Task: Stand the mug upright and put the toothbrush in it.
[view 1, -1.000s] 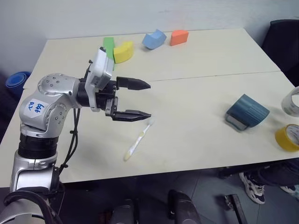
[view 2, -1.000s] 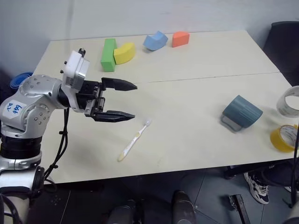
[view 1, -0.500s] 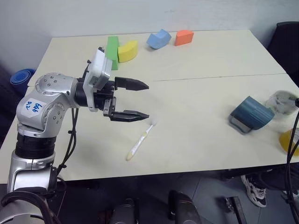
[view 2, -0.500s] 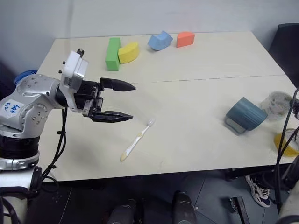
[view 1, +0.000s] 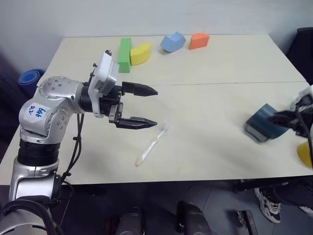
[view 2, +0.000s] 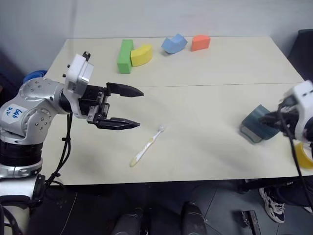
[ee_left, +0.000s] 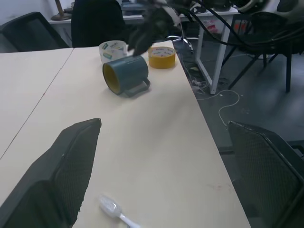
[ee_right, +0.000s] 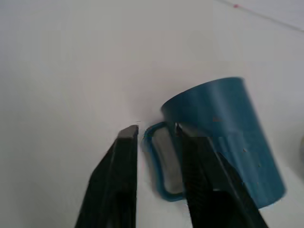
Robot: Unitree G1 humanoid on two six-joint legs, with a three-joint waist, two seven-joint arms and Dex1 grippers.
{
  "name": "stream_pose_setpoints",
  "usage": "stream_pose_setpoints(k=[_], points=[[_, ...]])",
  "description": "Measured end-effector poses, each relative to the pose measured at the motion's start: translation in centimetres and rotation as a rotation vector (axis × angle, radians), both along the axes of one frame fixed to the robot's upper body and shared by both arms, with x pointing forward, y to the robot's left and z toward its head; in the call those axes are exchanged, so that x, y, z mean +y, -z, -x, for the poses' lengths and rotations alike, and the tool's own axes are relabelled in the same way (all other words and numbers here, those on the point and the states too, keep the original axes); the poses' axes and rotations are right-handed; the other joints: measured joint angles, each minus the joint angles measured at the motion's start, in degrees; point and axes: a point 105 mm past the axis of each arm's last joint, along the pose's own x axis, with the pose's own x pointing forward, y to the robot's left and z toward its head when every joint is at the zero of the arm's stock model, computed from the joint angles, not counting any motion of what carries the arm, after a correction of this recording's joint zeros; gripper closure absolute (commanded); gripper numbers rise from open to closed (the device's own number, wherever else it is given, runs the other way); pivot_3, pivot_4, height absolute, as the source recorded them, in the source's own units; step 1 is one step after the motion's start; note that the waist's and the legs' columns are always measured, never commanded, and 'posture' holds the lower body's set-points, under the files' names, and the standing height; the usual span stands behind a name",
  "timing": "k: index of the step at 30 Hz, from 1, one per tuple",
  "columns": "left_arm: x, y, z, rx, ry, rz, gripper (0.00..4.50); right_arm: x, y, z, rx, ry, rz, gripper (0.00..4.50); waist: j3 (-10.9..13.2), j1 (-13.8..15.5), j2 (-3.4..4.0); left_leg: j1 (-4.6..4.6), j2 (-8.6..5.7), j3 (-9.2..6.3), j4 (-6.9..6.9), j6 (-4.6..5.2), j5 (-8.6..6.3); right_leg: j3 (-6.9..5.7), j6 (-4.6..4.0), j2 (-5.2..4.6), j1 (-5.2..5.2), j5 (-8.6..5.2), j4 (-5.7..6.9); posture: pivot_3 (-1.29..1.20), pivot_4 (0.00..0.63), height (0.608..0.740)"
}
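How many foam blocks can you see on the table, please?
4, all along the table's far edge: the green block, the yellow block touching it, then the blue block and the orange block further right. None looks hidden.

Head pair: high, angled down across the desk (view 1: 205,88); near-identical coverage. Left wrist: low, level along the desk toward its far end, mug (ee_left: 126,74) distant. Right wrist: close, steeply downward onto the same mug. Shared by all: mug and surrounding desk.
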Motion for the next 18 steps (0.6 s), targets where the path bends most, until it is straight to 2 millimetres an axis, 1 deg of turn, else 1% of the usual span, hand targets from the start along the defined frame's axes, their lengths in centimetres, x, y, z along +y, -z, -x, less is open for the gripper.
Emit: stream_pose_setpoints(k=[4,8,10,11,18], points=[[-0.1,0.0,0.0,0.001,0.004,-0.003,0.00,-0.1,1.4,0.6,0.062,0.014,0.006,3.89,0.0,0.2,-0.02,0.00,-0.01,-0.02,0.00,0.01,0.00,-0.02,0.00,0.00,0.03,0.00,0.00,0.00,0.150,0.740],[-0.1,0.1,0.1,0.000,0.007,-0.006,0.00,0.2,2.7,0.6,0.103,-0.001,0.025,3.89,0.0,-0.1,-0.03,0.04,-0.01,-0.01,-0.03,0.00,0.00,-0.03,0.00,0.01,0.02,0.00,0.02,0.00,0.150,0.740],[-0.1,0.1,0.1,-0.001,0.007,-0.006,0.00,1.1,4.5,0.5,0.150,-0.028,0.012,3.89,0.0,-0.1,-0.04,0.04,-0.01,0.00,-0.04,0.00,0.00,-0.03,0.00,0.01,0.00,0.00,0.03,0.00,0.150,0.740],[-0.1,0.1,0.1,-0.001,0.006,-0.006,0.00,1.2,4.9,0.4,0.155,-0.037,0.016,3.89,0.0,-0.1,-0.04,0.05,-0.01,-0.01,-0.04,0.00,0.00,-0.03,0.00,0.01,0.00,0.00,0.05,0.00,0.150,0.740],[-0.1,0.0,0.2,-0.010,0.003,-0.013,0.00,0.9,5.7,-1.3,0.130,-0.043,0.082,3.89,0.0,0.0,-0.05,0.02,-0.01,-0.01,-0.01,0.00,0.00,-0.03,0.00,0.00,0.02,0.00,0.02,0.00,0.150,0.740]])
